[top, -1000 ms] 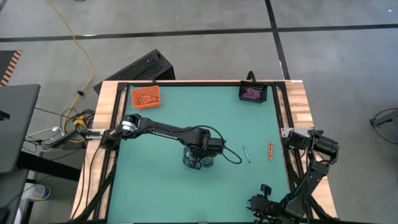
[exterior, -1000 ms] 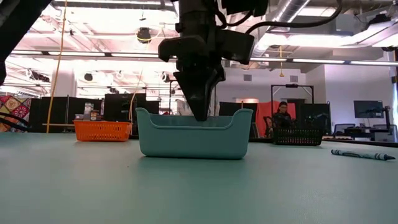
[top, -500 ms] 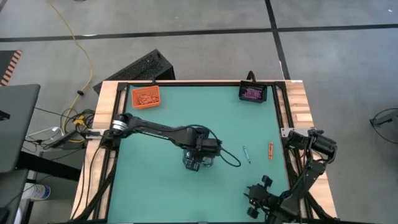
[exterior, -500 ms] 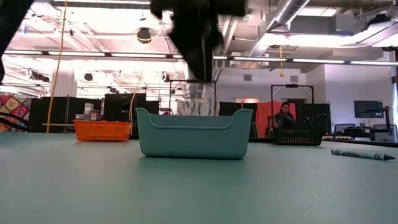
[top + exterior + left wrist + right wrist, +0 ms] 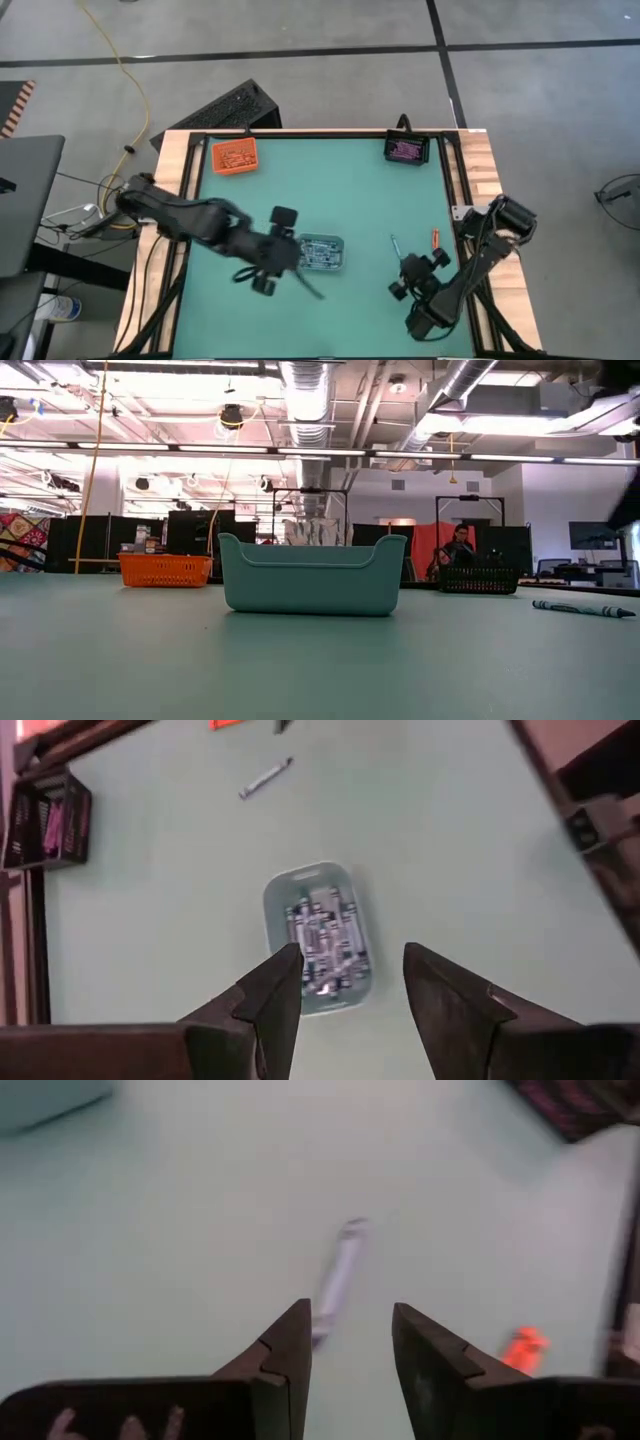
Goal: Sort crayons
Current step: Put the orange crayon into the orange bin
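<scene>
left gripper [image 5: 343, 982] now lifting off clear-grey tray [image 5: 321, 254], fingers spread, empty | right gripper [image 5: 350, 1342] spread, nearing grey-blue crayon [image 5: 338, 1280] | sorting continuing

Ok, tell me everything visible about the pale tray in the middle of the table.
The pale teal tray is a small plastic-looking tub, oblong with rounded corners and raised, lipped ends. It stands upright and flat on the green table, near its middle. Inside lie many grey-blue crayons, packed roughly side by side. Nothing grips or touches it; the left gripper hangs open above it.
</scene>
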Controlling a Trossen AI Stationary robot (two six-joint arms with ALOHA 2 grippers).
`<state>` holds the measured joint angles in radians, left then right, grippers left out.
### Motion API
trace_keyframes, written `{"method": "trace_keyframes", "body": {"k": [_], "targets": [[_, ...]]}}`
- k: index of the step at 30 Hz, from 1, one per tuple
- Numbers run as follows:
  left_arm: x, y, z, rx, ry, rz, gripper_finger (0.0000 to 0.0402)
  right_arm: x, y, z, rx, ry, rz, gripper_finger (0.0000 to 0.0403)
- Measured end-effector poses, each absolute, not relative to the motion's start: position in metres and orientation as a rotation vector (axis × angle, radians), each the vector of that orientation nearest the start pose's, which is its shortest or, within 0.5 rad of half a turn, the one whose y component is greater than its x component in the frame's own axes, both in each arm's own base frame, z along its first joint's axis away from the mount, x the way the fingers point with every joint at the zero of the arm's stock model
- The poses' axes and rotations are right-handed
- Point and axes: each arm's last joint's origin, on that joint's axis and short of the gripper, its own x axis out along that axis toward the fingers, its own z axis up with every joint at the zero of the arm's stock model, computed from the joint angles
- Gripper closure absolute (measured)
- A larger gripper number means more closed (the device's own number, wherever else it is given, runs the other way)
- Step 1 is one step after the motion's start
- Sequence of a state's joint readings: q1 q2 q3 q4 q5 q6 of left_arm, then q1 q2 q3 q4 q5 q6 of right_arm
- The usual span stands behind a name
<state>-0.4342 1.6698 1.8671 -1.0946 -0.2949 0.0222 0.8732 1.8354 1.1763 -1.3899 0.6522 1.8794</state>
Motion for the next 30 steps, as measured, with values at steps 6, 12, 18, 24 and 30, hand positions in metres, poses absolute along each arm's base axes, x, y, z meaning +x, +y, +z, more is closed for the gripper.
{"method": "trace_keyframes", "body": {"k": [6, 12, 18, 24, 30], "targets": [[0.272, -0.160, 0.391, 0.381, 0.834, -0.137, 0.0237, 0.189, 0.165, 0.205, 0.233, 0.939, -1.136, 0.0269], [0.254, -0.185, 0.356, 0.443, 0.894, -0.148, 0.0237, 0.171, 0.130, 0.207, 0.368, 1.025, -1.235, 0.0269], [0.240, -0.206, 0.329, 0.506, 0.902, -0.167, 0.0237, 0.149, 0.113, 0.184, 0.588, 1.063, -1.204, 0.0269], [0.232, -0.218, 0.319, 0.549, 0.870, -0.180, 0.0237, 0.136, 0.105, 0.166, 0.667, 1.088, -1.247, 0.0274], [0.228, -0.223, 0.320, 0.554, 0.845, -0.187, 0.0237, 0.137, 0.105, 0.160, 0.659, 1.121, -1.277, 0.0290]]}}
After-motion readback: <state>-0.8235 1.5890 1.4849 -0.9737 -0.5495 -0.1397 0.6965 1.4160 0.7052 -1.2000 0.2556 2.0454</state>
